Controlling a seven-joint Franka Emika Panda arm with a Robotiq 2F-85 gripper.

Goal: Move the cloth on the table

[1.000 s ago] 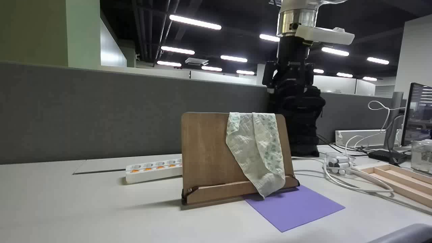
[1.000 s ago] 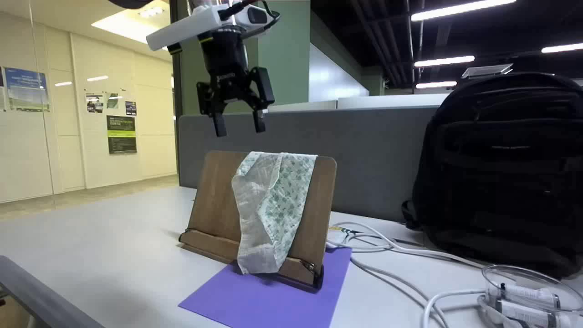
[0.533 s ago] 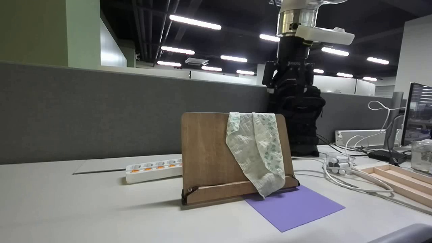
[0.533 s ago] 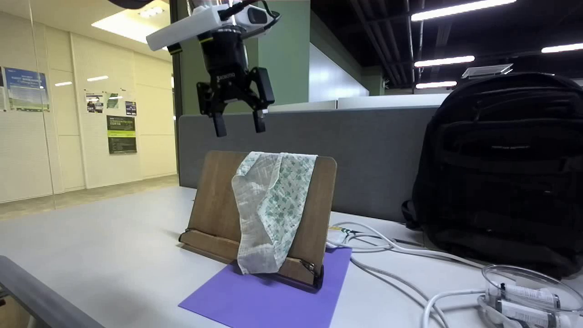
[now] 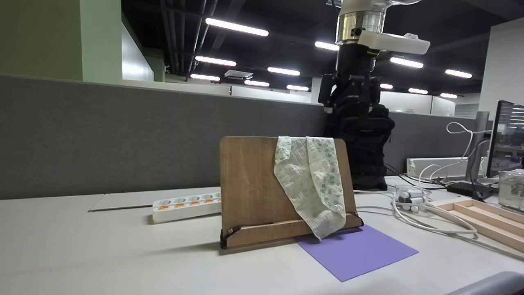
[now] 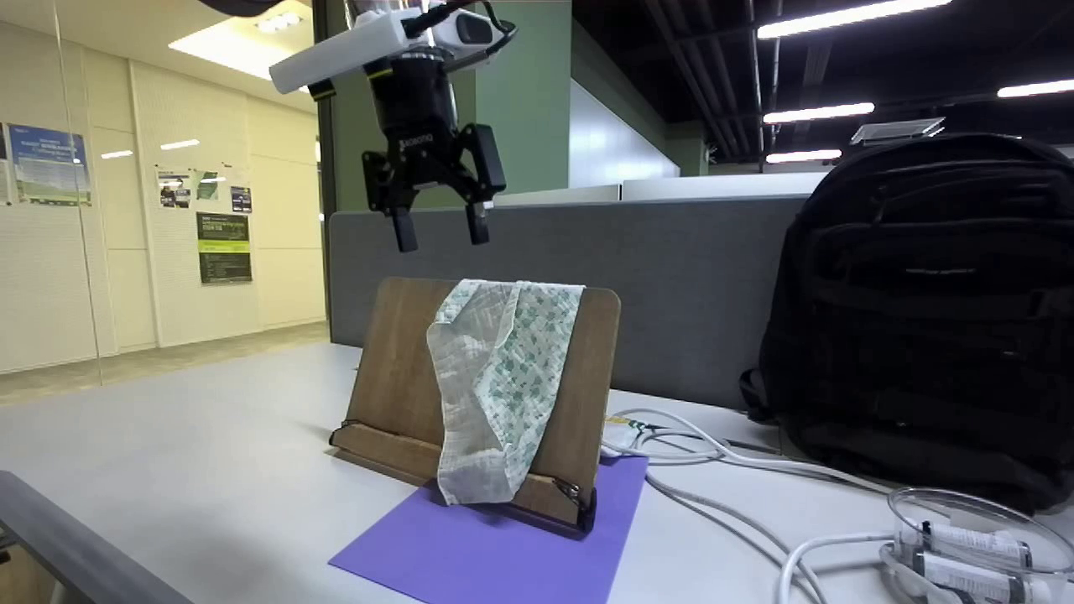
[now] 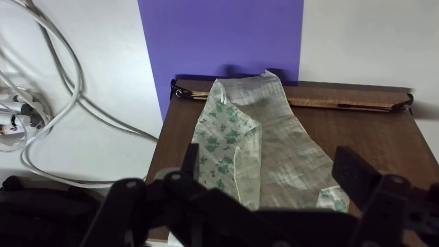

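The whitish cloth with a pale green pattern hangs over the top edge of the upright brown wooden board stand, in both exterior views [image 5: 301, 184] [image 6: 478, 361] and in the wrist view [image 7: 288, 151]. Its lower end reaches over the stand's ledge, above the purple sheet. The stand rests on the grey-white table [image 5: 123, 254], which also shows in an exterior view [image 6: 210, 428]. My gripper [image 6: 442, 240] is open and empty, above the board's top edge, apart from the cloth. In the wrist view the fingers [image 7: 265, 156] are wide apart with the cloth below between them.
The wooden board stand [image 5: 249, 180] stands partly on a flat purple sheet [image 5: 360, 254]. A white power strip [image 5: 186, 208] lies behind it. White cables [image 6: 713, 503], a clear container of small bottles [image 6: 973, 545], a black backpack [image 6: 923, 327] and a wooden tray [image 5: 487, 221] are nearby.
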